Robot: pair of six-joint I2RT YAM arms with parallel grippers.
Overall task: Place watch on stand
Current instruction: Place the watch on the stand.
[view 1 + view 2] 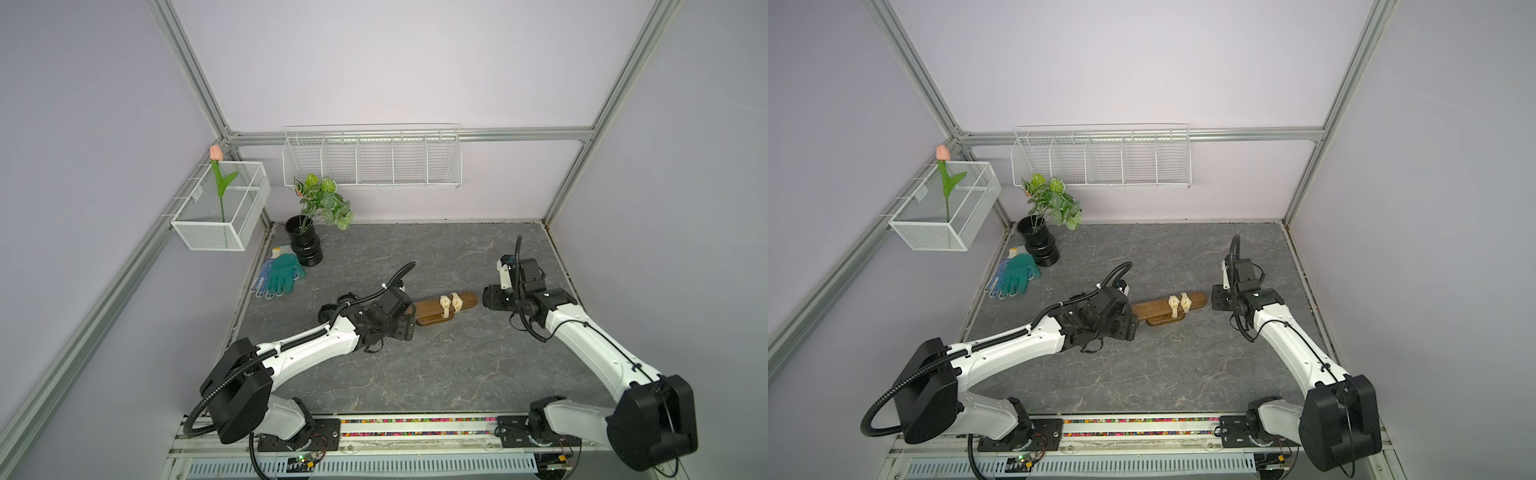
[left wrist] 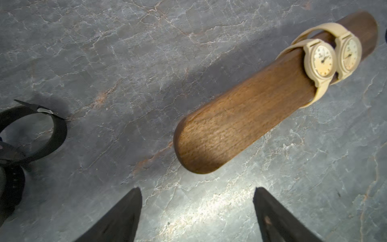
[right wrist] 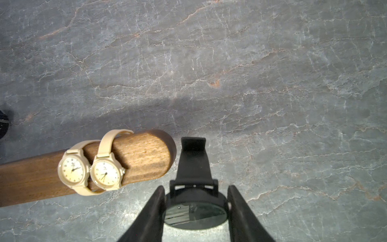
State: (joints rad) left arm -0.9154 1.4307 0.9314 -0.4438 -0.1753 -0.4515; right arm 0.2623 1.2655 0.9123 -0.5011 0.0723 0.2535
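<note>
The stand (image 1: 428, 309) (image 1: 1152, 309) is a long brown wooden bar on an oval foot, mid-table. Two beige watches (image 1: 451, 303) (image 2: 321, 60) (image 3: 90, 170) sit side by side round its right half. My right gripper (image 3: 196, 188) (image 1: 487, 297) is just off the bar's right end, shut on a black watch (image 3: 195, 213) by its round case. That watch's strap points ahead, past the bar's end. My left gripper (image 2: 197, 189) hovers by the stand's left end (image 2: 201, 144), open, with only bare table between its fingers. In both top views its fingers are hidden under the wrist.
Two more black watches (image 2: 56, 134) (image 2: 12, 184) lie on the table near my left gripper. A black ribbed vase (image 1: 305, 245) with a plant and a pair of gloves (image 1: 282, 274) are at the back left. Wire baskets (image 1: 220, 208) (image 1: 372, 160) hang on the walls.
</note>
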